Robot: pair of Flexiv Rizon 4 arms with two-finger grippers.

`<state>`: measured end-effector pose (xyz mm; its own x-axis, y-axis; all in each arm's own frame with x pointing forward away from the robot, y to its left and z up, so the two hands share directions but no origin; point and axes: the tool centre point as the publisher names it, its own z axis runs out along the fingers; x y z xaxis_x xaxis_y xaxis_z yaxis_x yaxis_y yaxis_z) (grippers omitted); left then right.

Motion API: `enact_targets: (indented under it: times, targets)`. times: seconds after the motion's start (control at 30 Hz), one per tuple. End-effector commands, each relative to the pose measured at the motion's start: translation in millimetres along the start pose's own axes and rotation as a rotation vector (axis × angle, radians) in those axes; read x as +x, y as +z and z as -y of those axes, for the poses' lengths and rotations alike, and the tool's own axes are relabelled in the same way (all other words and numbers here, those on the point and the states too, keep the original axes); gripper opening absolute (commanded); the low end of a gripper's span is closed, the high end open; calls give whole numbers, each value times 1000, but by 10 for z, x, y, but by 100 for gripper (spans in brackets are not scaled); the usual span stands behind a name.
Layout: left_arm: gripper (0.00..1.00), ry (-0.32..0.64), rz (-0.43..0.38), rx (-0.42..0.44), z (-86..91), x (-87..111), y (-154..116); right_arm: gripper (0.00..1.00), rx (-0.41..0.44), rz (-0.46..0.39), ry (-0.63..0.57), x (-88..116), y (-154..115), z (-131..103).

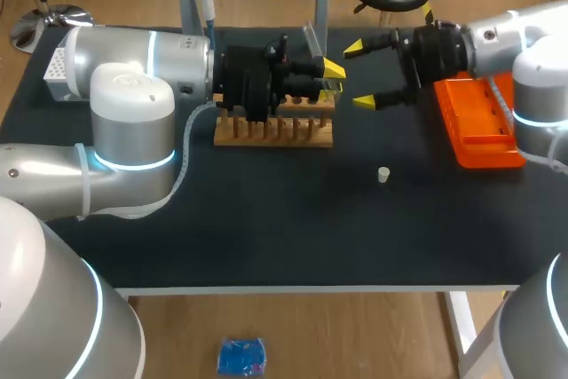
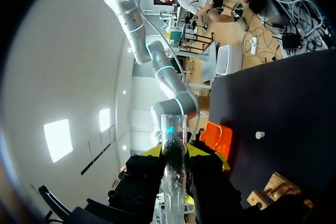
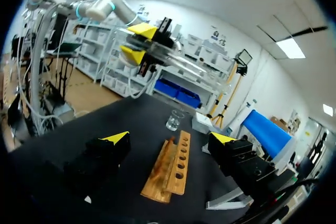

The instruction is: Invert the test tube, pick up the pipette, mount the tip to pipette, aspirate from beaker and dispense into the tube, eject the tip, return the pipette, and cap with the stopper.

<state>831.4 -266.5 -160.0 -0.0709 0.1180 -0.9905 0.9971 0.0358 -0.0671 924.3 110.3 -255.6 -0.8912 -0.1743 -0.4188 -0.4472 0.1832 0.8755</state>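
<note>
Left wrist view: the clear, smooth glass test tube (image 2: 174,129) is clamped between the yellow tips of the left tool (image 2: 180,153). In the head view that arm reaches level from the left, with its tool above the slotted wooden rack (image 1: 275,130). The right tool (image 1: 358,74) faces it, fingers spread wide and holding nothing. A small pale stopper (image 1: 383,175) lies on the dark worktop (image 1: 293,228). An orange plastic box (image 1: 479,126) sits near the right arm.
</note>
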Motion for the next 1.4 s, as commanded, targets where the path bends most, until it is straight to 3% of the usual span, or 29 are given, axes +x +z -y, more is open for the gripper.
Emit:
enact_targets:
  times: [0.03,0.2,0.5,0.9,1.4]
  targets:
    - [0,1,1,-3,1,-2,11,100,63,-212,-52,-124,-13,131]
    - [0,1,1,-3,1,-2,11,100,106,-214,44,-163,-5,193]
    - [0,1,1,-3,1,-2,11,100,142,-211,71,-164,20,242]
    - [0,1,1,-3,1,-2,11,100,210,-40,155,-141,63,417]
    - [0,1,1,-3,1,-2,11,100,262,-14,233,-46,79,531]
